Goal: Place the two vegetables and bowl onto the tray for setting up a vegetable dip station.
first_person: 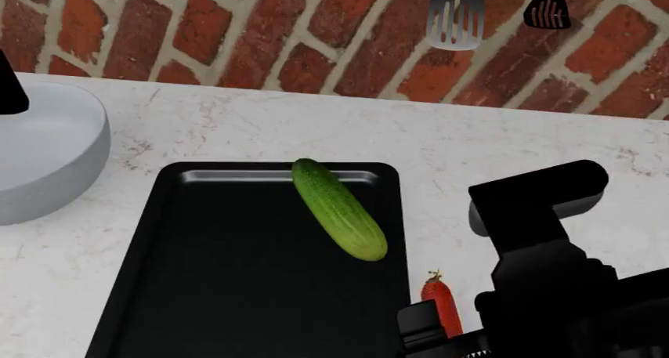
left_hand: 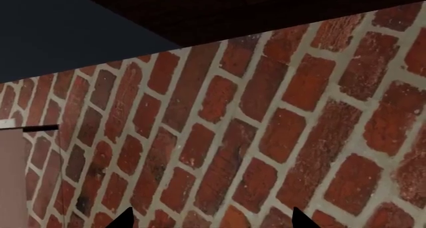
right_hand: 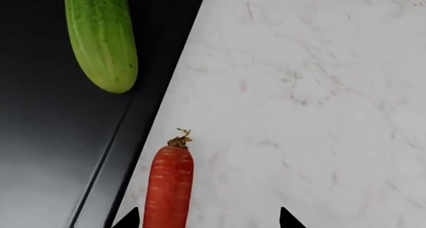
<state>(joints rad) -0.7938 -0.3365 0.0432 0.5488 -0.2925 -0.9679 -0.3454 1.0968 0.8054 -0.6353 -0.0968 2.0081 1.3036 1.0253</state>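
The black tray (first_person: 178, 295) lies on the counter in the head view. A green cucumber (first_person: 337, 207) rests slanted on the tray's right side, its far end at the back rim; the right wrist view shows its near end (right_hand: 101, 38). The orange-red carrot (first_person: 443, 301) lies on the counter just right of the tray (right_hand: 60, 138). My right gripper (right_hand: 207, 220) is open, with the carrot (right_hand: 168, 185) between its fingertips, close to one of them. The pale grey bowl (first_person: 42, 154) stands at the left. My left gripper (left_hand: 211, 220) is open and empty, facing the brick wall.
A marble counter (first_person: 522, 146) runs back to a brick wall (first_person: 262, 37), where a slotted spatula (first_person: 456, 17) and a black turner (first_person: 547, 5) hang. A black part of my left arm (first_person: 9, 84) shows above the bowl. My right arm (first_person: 544, 280) fills the lower right.
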